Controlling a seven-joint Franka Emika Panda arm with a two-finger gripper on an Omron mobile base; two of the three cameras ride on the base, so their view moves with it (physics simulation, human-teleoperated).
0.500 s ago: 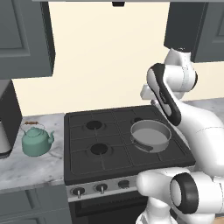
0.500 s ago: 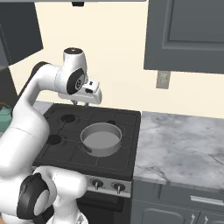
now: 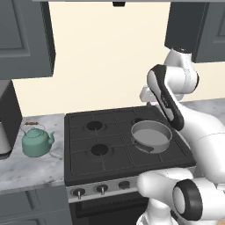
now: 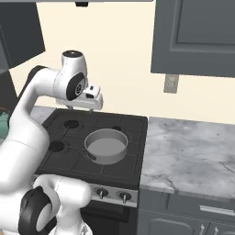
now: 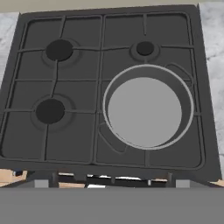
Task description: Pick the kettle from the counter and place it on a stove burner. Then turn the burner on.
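Knobs (image 3: 101,189) line the stove's front edge, nearest the base, and above them the black cooktop carries a wide grey pan (image 3: 151,135) on its front right burner. Taking that pan as the landmark: a free burner (image 3: 99,150) lies just to its left at the front, another free one (image 3: 94,125) sits behind that, and a smaller one (image 5: 145,47) is directly behind the pan. The hand (image 4: 85,109) hangs high over the front part of the stove with its fingers spread wide and nothing between them. Far to the left of the pan, off the stove on the marble tabletop (image 3: 26,168), stands the teal kettle (image 3: 38,141), upright, spout toward the stove, its wire handle raised. Judging from this, the reach for the kettle has not begun. To do it well, the arm should swing left well clear of the pan, come down over the raised handle, square the fingers across the orange-brown bar and close there, then lift straight up before carrying it to the front left burner.
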